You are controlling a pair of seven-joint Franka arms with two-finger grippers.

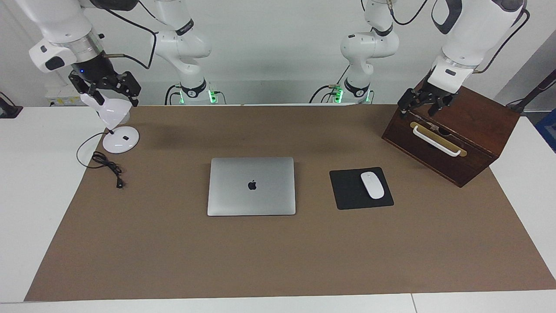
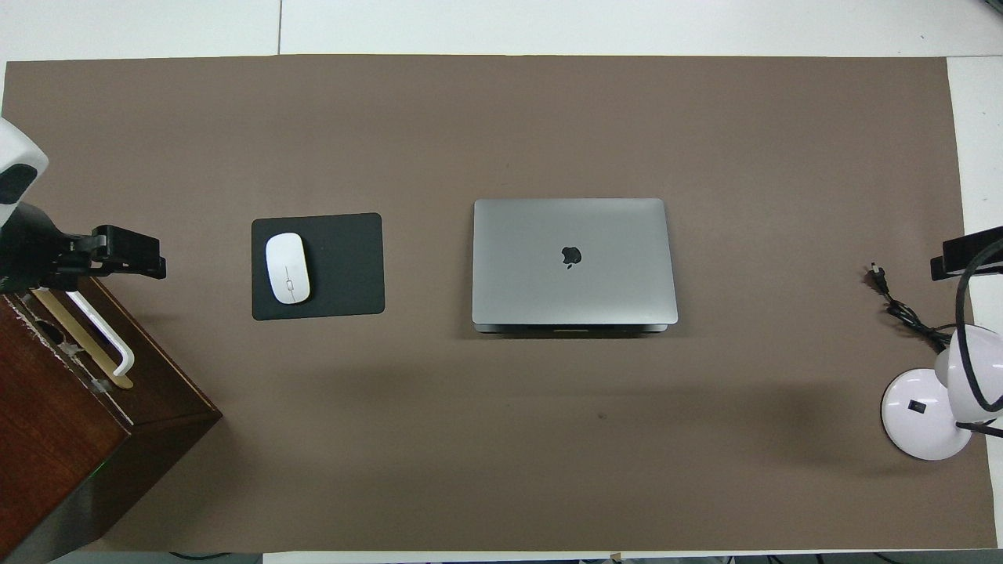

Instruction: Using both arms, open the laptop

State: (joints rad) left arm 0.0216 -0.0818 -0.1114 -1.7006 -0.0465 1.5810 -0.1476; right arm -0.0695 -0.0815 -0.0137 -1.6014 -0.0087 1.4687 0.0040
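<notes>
The laptop (image 1: 251,186) (image 2: 574,262) lies shut and flat on the brown mat at the table's middle, its silver lid up with the dark apple logo showing. Neither gripper touches it. My left gripper (image 1: 420,109) hangs open over the top front edge of the wooden box, at the left arm's end of the table. My right gripper (image 1: 114,98) hangs open over the head of the white lamp, at the right arm's end. In the overhead view only part of each gripper shows at the side edges, the left gripper (image 2: 117,254) and the right gripper (image 2: 968,258).
A black mouse pad (image 1: 347,193) (image 2: 345,266) with a white mouse (image 1: 372,185) lies beside the laptop toward the left arm's end. There stands the dark wooden box (image 1: 473,126) with a white handle. The white lamp (image 1: 120,140) and its black cable (image 1: 106,167) sit at the right arm's end.
</notes>
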